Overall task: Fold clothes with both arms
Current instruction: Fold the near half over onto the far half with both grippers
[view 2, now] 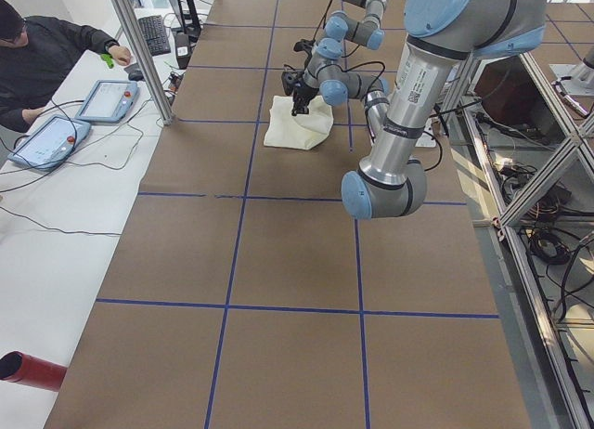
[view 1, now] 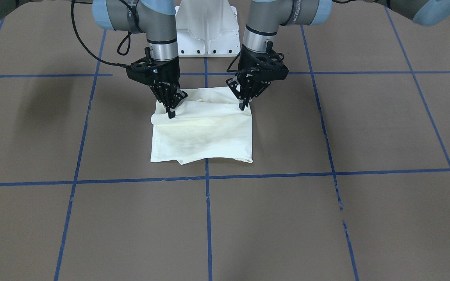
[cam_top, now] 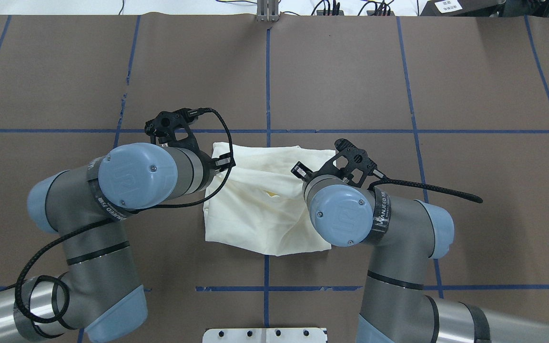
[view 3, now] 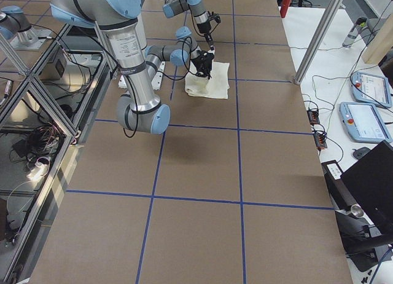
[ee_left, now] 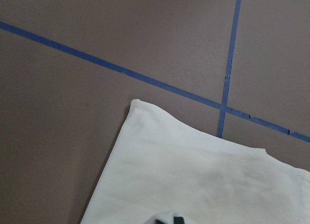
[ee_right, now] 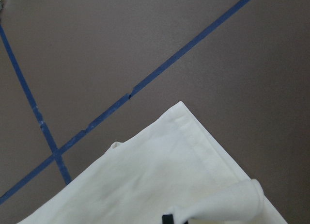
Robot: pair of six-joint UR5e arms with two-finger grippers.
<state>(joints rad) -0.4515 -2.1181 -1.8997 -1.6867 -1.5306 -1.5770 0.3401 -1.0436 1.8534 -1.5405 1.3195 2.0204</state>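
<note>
Shirt (view 1: 203,134) lay part-folded on the desk (view 1: 326,218), left claw (view 1: 243,104) and right claw (view 1: 171,111) each pinching a corner, apparently for another fold.

Probably a robotics lab: teach pendants (view 3: 366,122), aluminium framing (view 2: 139,48).

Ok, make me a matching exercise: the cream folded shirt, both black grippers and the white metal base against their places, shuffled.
1. cream folded shirt
2. black two-finger left gripper
3. black two-finger right gripper
4. white metal pedestal base

A. on the shirt's edge, right side of front-facing view
B. top of front-facing view, behind the shirt
C. on the brown table, across a blue tape line
D. on the shirt's edge, left side of front-facing view

Pairs: 1-C, 2-A, 3-D, 4-B
</note>
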